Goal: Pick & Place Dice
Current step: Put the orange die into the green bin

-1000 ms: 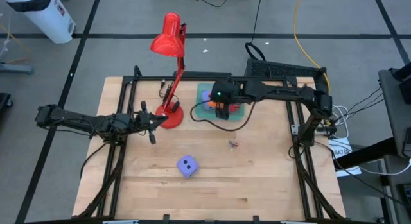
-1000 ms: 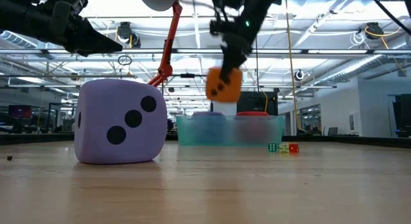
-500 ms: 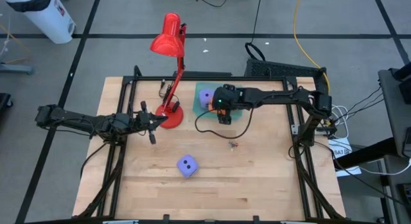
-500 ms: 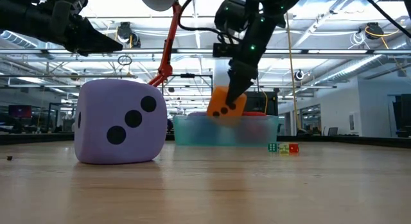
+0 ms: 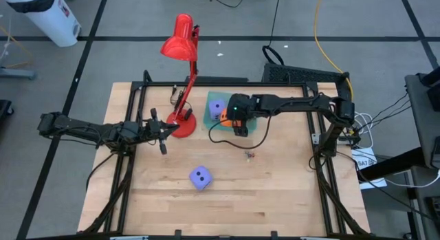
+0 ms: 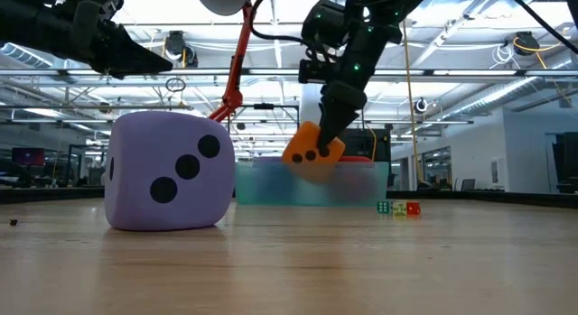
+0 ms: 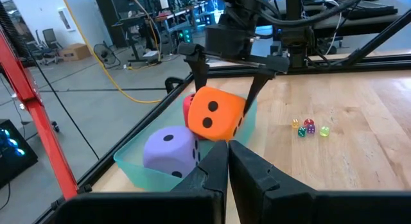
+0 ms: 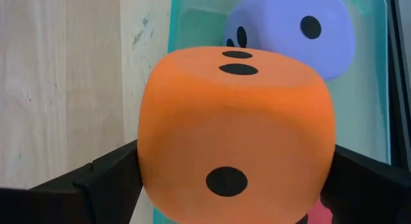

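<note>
Since a second ago the right end effector (image 6: 318, 145) has carried the orange die (image 7: 216, 113), clamped between wide-set fingers, lower over the teal tray (image 7: 131, 165); we should release inside its walls, clear of the lavender die (image 7: 170, 149) already in it, left end effector (image 5: 163, 133) idling closed.

9 dice (image 5: 200, 177), 1 lamp (image 5: 180, 47), 1 bin (image 7: 138, 165).
</note>
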Available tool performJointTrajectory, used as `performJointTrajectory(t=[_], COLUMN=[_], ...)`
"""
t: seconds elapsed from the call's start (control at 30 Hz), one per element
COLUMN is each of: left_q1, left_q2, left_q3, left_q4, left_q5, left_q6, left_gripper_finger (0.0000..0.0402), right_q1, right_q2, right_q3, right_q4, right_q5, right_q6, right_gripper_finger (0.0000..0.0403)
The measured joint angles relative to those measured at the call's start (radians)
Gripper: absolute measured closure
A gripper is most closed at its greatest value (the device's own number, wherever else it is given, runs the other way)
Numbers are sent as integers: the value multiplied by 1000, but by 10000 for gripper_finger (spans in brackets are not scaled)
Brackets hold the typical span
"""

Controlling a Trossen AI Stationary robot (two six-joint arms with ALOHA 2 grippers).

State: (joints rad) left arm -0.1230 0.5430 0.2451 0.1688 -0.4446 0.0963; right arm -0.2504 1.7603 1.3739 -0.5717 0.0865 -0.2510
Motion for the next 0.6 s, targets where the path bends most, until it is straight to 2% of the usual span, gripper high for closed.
performJointTrajectory(t=[0.4,0.6], left_q1=[0,0], left_q2=[0,15], left_q3=[0,0], left_q4=[1,65], left_q5=[0,21], left_q6=[0,-46], left_gripper_finger=[376,376], right_q1=[14,16], right_q2=[1,1], right_q3=[-2,-2], right_q4=[32,42], right_q5=[15,16], right_q6=[-80,-89], right_gripper_finger=[5,4])
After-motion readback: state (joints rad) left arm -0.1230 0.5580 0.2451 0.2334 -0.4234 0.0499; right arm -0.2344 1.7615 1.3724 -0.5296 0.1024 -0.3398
